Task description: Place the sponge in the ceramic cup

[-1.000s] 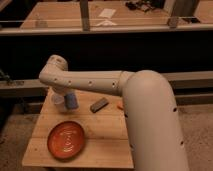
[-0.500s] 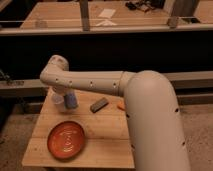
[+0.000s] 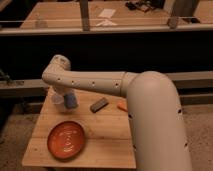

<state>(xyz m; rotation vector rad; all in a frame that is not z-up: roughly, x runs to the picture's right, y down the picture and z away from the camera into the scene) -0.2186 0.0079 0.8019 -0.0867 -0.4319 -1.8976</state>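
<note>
The sponge (image 3: 70, 102) shows as a small blue pad standing on edge at the back left of the wooden table. Right beside it, on its left, is the white ceramic cup (image 3: 58, 98), partly covered by the arm. My gripper (image 3: 65, 94) hangs down at a slight tilt from the wrist over these two things, and the forearm hides most of it. I cannot tell whether the sponge is held or whether it rests in the cup or next to it.
A dark grey bar (image 3: 99, 104) lies mid-table, with a thin orange stick (image 3: 121, 106) to its right against my arm. An orange plate (image 3: 66, 140) sits front left on the table (image 3: 107, 135). My bulky arm covers the right side. Dark shelving stands behind.
</note>
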